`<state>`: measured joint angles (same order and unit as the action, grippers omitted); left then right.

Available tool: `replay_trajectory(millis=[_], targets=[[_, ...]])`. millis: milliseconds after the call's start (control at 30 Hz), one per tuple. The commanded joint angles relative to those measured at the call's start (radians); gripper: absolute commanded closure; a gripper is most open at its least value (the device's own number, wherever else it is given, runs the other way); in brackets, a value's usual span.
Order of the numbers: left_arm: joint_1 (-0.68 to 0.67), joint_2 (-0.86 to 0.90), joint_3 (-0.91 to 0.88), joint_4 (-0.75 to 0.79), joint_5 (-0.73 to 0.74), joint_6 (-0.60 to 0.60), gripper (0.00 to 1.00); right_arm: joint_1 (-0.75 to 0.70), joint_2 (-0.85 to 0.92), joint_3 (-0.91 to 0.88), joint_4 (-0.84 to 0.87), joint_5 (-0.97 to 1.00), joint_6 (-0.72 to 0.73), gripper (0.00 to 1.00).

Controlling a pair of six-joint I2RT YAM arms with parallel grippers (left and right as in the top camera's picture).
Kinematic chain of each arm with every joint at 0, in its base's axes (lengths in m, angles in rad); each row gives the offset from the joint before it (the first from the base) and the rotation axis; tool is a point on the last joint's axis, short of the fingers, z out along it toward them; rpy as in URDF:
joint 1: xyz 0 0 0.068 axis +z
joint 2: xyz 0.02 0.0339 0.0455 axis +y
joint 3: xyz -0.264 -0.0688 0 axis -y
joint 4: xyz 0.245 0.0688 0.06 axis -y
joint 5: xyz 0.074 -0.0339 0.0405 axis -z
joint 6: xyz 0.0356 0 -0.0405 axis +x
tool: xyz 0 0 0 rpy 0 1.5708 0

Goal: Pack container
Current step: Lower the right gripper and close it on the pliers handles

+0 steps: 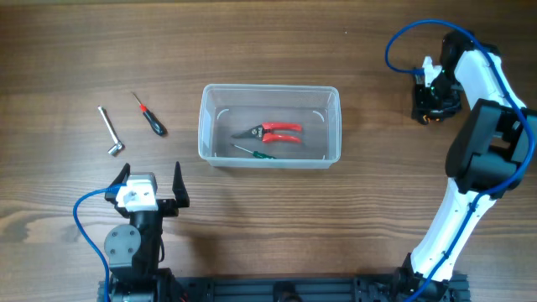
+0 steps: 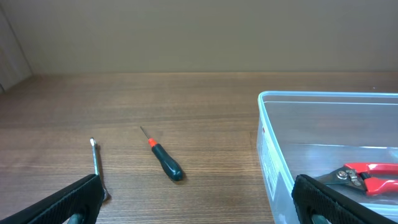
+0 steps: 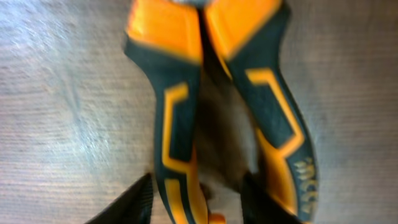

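**Overhead and wrist views: bin at mid-table, right-hand tool only partly legible**

Right wrist view is blurred and very close. The orange-and-black moulded handles of a plier-type tool fill it, and their upper ends are cut off at the top edge. The right gripper shows only as two dark fingertips at the lower edge, one on each side of the left handle. Whether they press on it cannot be told. From overhead this gripper covers nearly all of the tool, at the far right of the table.

The clear plastic rectangular bin with rounded corners stands upright at mid-table. Red-handled snips and a thin green-handled screwdriver lie inside it, the screwdriver faint through the plastic. In the left wrist view the bin is cropped by the right edge.

The left gripper sits near the front edge with its fingers spread wide apart, clear of everything. Left of the bin lie a black-handled screwdriver with a red collar and a bright metal L-shaped key, not touching each other. In the left wrist view a fingertip hides the key's near end.

The surface is a brown wood-grain tabletop. A plain beige wall rises behind it.
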<state>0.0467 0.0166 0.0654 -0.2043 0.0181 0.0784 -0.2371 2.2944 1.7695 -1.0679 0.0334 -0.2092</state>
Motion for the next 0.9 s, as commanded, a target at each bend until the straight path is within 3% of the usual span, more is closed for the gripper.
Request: replay_trajectory(millis=[0, 600, 867], targets=[[-0.006, -0.002, -0.004, 0.002, 0.015, 0.023, 0.0, 0.029, 0.046, -0.037, 0.041, -0.012, -0.002, 0.41], [-0.006, -0.002, -0.004, 0.002, 0.015, 0.023, 0.0, 0.092, 0.046, -0.036, 0.103, 0.005, 0.034, 0.41], [-0.006, -0.002, -0.004, 0.002, 0.015, 0.023, 0.0, 0.092, 0.046, -0.036, 0.111, 0.031, 0.078, 0.52]])
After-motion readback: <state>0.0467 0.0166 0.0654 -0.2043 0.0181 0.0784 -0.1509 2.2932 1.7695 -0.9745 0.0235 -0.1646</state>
